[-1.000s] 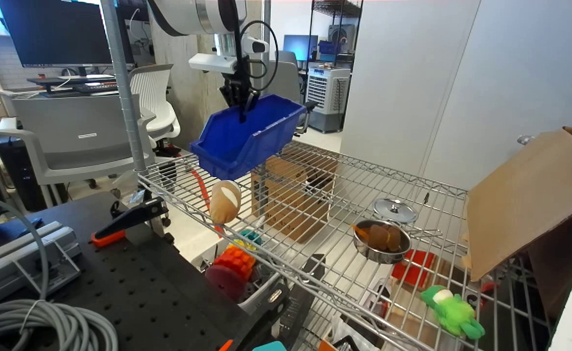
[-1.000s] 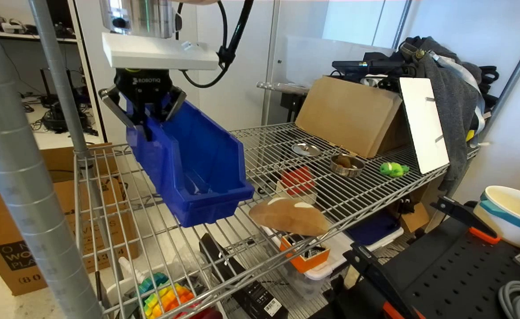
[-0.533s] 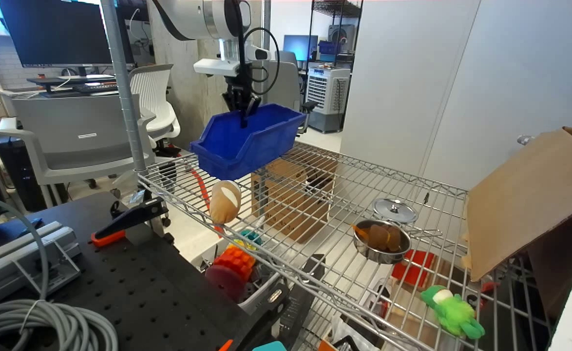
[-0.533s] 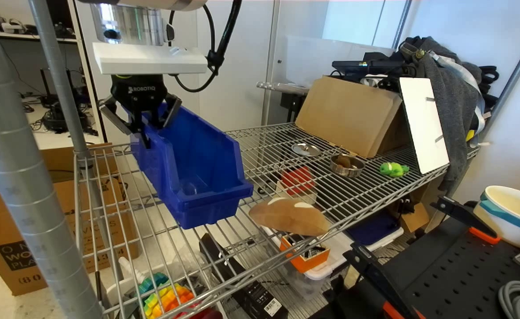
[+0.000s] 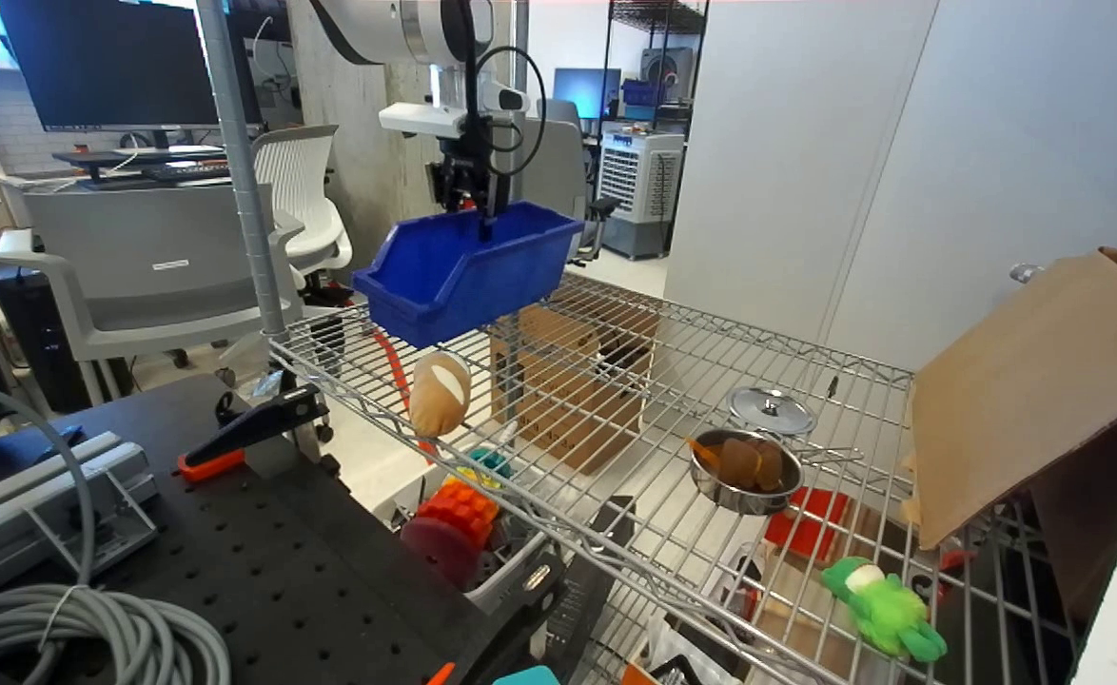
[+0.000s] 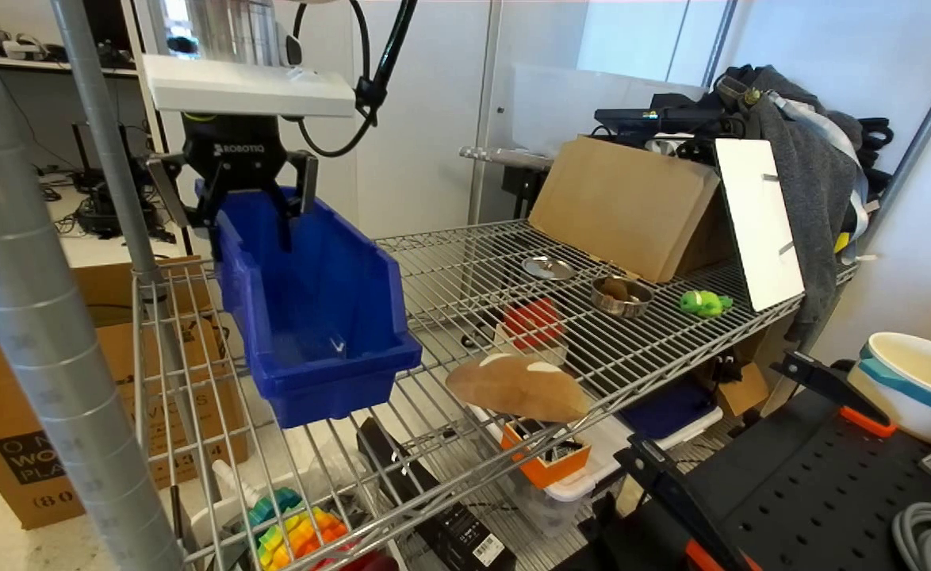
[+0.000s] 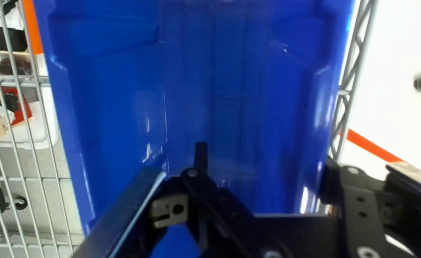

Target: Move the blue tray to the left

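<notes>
Gripper now spread, no longer pinching, a finger each side of one wall of the blue tray, which sits at ten o'clock on the wire shelf, apparently released, so only backing out seems left.

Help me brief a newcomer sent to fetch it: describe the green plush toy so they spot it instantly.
Find the wire shelf, then the large cardboard box standing on it. In an exterior view, the green plush toy lies between the metal saucepan and the white board. Its bright green body sets it apart from both.
</notes>
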You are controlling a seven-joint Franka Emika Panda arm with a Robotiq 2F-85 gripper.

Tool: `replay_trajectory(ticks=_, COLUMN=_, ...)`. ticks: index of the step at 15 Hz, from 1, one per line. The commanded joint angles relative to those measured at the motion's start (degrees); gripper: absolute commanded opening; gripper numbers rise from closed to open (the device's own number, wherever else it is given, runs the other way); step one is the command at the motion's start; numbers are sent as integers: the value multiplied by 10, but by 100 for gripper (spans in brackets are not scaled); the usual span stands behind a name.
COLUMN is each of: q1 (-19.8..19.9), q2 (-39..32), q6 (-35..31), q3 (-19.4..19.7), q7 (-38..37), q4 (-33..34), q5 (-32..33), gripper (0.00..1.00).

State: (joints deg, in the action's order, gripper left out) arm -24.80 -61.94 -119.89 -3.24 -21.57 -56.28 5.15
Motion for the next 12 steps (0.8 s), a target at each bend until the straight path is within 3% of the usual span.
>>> replay_trajectory(ticks=1, q1=18, q2=55, q6=19, q3=-25, q7=29, q4=-25, q5=-21, gripper=100)
replay_trajectory(ticks=5, q1=25, q2=106, q6=43, q3=-24, q7=26, q4=-40, q5=-19, gripper=100)
replay_trajectory(ticks=7, q1=50, q2=148, q6=68, q3=-43, q7=35, q4=-67, q5=-51, gripper=100)
replay_trajectory(ticks=8, q1=24, q2=96, q6=45, q3=-20, q7=17, q4=-19, q5=-20, gripper=100)
replay_trajectory(ticks=12, q1=46, q2=137, q6=63, q3=-34, q7=27, q4=-49, q5=-37, gripper=100)
